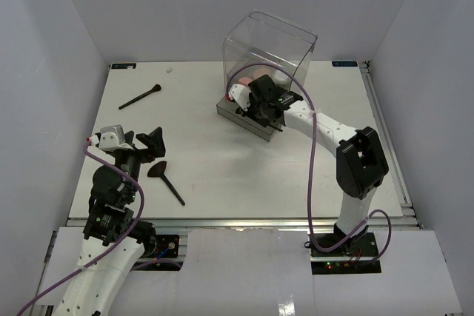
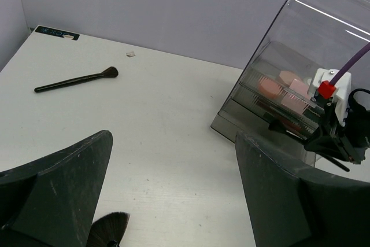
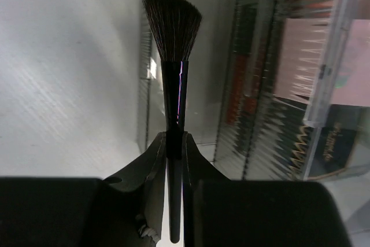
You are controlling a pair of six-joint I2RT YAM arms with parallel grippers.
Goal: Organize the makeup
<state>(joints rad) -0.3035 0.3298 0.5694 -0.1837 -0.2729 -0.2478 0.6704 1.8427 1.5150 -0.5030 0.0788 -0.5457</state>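
Observation:
My right gripper (image 1: 268, 109) is shut on a black-handled brush (image 3: 175, 85), bristles pointing at the front of the clear plastic box (image 1: 270, 53); in the right wrist view the gripper (image 3: 175, 143) pinches the handle. Pink compacts (image 3: 306, 62) and red-and-black sticks (image 3: 240, 96) lie in the box's drawers. My left gripper (image 1: 141, 142) is open and empty above the table's left side. A fan brush (image 1: 164, 179) lies just in front of it; its bristles (image 2: 110, 229) show between the fingers (image 2: 58, 189). A thin brush (image 1: 141, 97) lies far left, also in the left wrist view (image 2: 75, 80).
The clear box (image 2: 300, 85) stands tilted at the back centre with pink items (image 1: 255, 75) inside and a grey base (image 1: 248, 120). A small white scrap (image 2: 130, 54) lies near the back edge. White walls close in the table (image 1: 222, 160) on three sides.

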